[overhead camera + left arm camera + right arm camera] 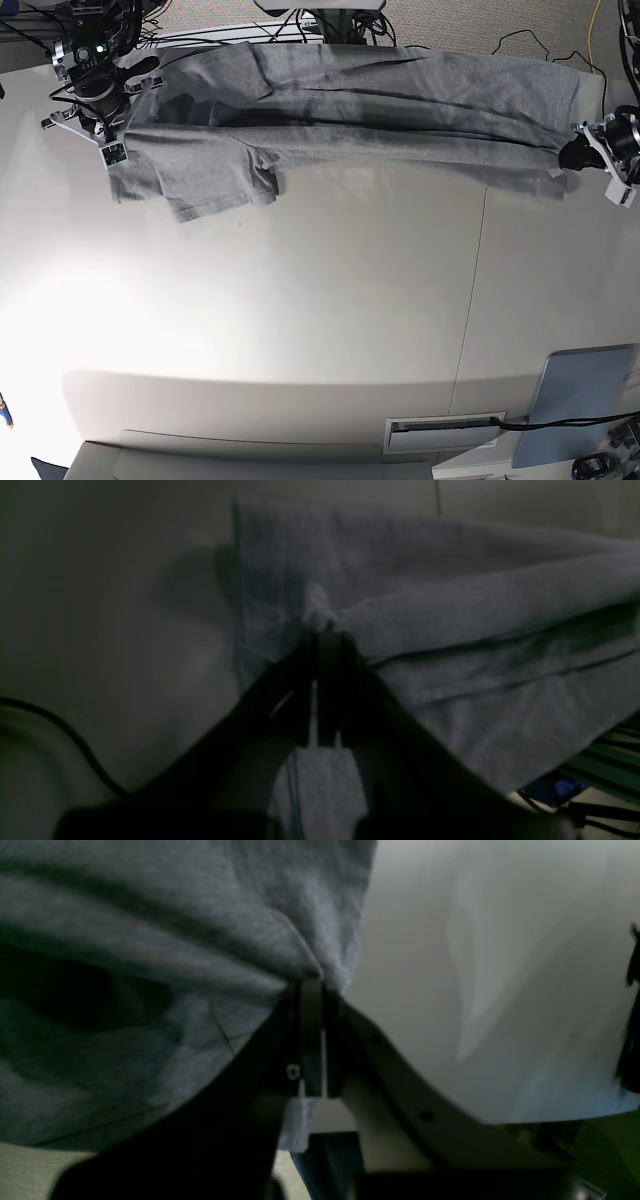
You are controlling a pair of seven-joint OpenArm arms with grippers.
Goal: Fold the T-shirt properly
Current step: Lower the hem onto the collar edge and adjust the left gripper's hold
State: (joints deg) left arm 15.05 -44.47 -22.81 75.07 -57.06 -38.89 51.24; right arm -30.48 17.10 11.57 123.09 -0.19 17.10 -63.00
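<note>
Overhead coverage alone shows the whole T-shirt (350, 100): it is stretched in a long band across the far edge of the white table (300, 300), a sleeve drooping near one end, with a pale blue board (585, 400) well apart at the near corner. The wrist views give the grips instead. The left gripper (320, 630) is clamped on a bunched fold of grey cloth, fabric spreading away beyond it. The right gripper (312, 982) pinches the shirt's edge, cloth hanging to one side.

We see bare table (300, 300) across the middle; the T-shirt (380, 100) spans the top, the blue board (580, 400) lower right.
</note>
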